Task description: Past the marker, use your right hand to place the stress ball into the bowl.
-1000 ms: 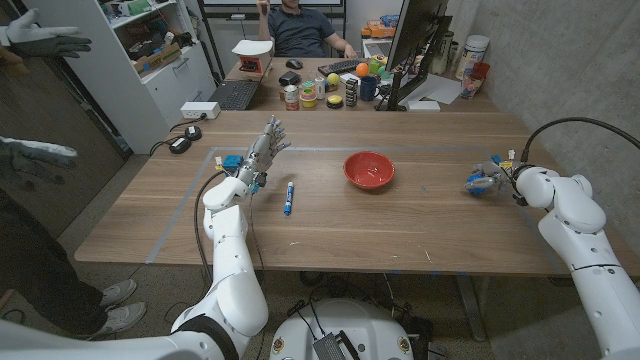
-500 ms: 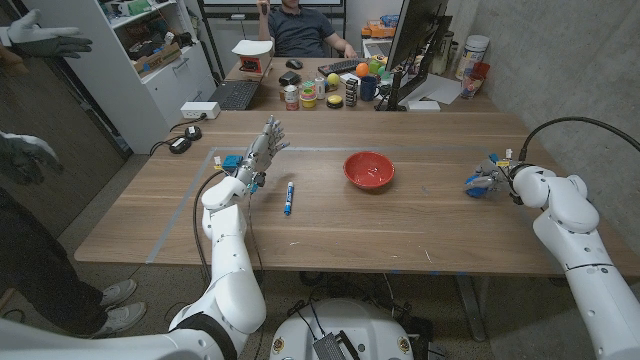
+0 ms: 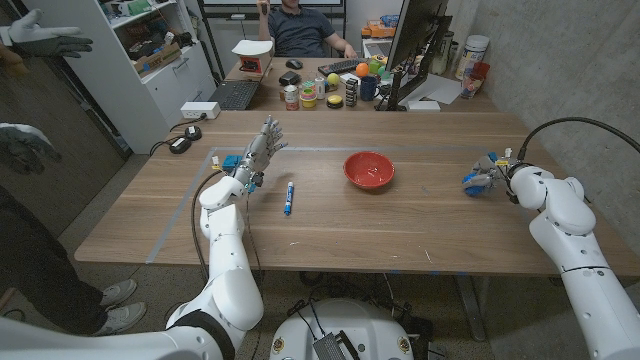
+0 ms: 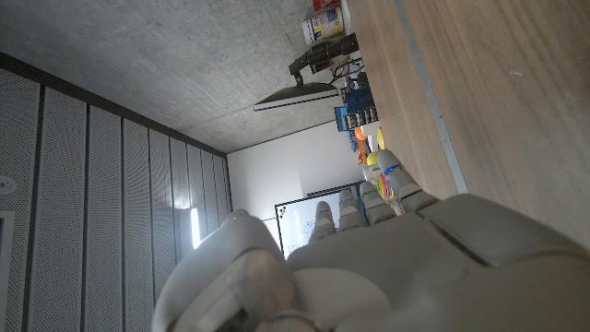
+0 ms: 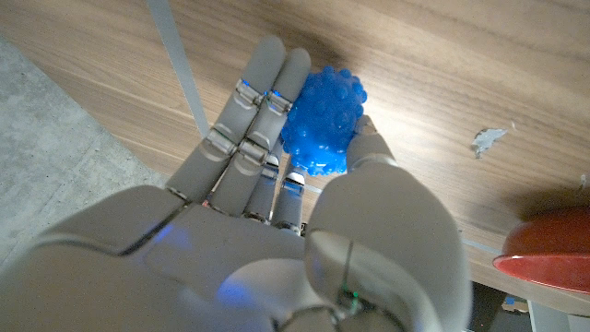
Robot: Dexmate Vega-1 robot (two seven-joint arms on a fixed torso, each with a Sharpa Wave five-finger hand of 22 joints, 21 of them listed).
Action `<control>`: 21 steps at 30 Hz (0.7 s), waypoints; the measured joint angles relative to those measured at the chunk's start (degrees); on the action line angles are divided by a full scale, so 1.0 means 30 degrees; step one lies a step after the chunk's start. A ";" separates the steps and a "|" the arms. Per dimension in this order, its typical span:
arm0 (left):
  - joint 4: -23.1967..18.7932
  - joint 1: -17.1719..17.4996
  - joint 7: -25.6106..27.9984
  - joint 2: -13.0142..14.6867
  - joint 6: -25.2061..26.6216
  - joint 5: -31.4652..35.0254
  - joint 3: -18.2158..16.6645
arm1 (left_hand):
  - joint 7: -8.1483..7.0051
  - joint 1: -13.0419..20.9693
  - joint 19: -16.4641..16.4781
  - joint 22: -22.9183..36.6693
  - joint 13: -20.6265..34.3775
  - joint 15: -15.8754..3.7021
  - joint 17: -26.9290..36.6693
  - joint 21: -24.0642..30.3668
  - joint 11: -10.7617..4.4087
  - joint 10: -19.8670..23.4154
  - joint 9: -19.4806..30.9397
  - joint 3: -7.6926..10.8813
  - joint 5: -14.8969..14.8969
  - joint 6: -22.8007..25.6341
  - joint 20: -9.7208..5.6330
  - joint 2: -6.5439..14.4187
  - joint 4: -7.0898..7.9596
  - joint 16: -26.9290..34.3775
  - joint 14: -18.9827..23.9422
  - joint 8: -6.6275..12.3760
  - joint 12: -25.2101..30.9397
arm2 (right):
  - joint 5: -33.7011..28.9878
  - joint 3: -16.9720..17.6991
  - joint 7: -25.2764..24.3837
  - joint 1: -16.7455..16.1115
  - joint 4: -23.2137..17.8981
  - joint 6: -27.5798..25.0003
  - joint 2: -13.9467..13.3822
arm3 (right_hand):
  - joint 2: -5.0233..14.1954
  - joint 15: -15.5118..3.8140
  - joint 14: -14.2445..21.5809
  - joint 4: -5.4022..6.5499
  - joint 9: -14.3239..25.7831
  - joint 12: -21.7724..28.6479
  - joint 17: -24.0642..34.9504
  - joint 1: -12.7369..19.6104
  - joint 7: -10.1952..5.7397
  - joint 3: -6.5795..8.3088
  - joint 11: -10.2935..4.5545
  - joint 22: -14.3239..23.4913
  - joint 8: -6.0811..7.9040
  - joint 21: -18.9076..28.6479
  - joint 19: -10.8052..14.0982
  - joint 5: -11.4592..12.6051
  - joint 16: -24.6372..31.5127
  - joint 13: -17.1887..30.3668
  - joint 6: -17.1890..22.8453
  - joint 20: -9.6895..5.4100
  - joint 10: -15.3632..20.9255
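Stress ball, blue and knobbly, sits in the right hand, fingers and thumb wrapped around it just above the wood at the table's right side. Over the last second the hand has crept slightly toward centre with the ball in it, but the grasp has only just closed and transport has not started. Red bowl is well apart, mid-table, with nothing in it; blue marker lies to the left of it. Left hand is raised, fingers spread, holding nothing. Next: carry over the bowl, release.
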 measured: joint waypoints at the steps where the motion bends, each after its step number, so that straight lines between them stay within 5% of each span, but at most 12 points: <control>1: 0.0036 -0.0019 -0.0016 0.0020 -0.0002 -0.0003 -0.0015 | 0.0000 0.0000 0.0000 0.0000 0.0000 0.0000 0.0001 0.0000 0.0000 0.0000 0.0000 0.0000 0.0000 0.0000 0.0000 0.0000 0.0000 0.0000 0.0000 0.0000 0.0000 | 0.0006 0.0011 -0.0098 -0.0018 -0.0043 0.0012 0.0011 | -0.0026 0.0000 0.0001 0.0000 0.0046 0.0000 0.0064 0.0117 0.0037 0.0000 0.0000 0.0002 0.0087 0.0000 0.0000 0.0000 0.0001 0.0006 -0.0037 0.0000 0.0000; 21: 0.0149 -0.0085 -0.0155 0.0100 -0.0060 -0.0066 -0.0106 | 0.0000 0.0000 0.0001 -0.0001 -0.0001 0.0000 0.0000 0.0000 0.0000 0.0000 0.0000 -0.0034 0.0000 0.0000 -0.0001 0.0000 -0.0034 0.0000 0.0000 0.0000 0.0000 | 0.0277 0.0497 -0.1684 -0.0648 -0.1414 0.1095 0.0388 | 0.0070 -0.0012 -0.0016 0.0375 0.0844 0.0118 0.0265 0.0327 0.0028 -0.0251 0.0037 -0.0022 0.0864 0.0148 -0.0133 -0.0002 -0.0245 0.0179 -0.0179 0.0136 0.0165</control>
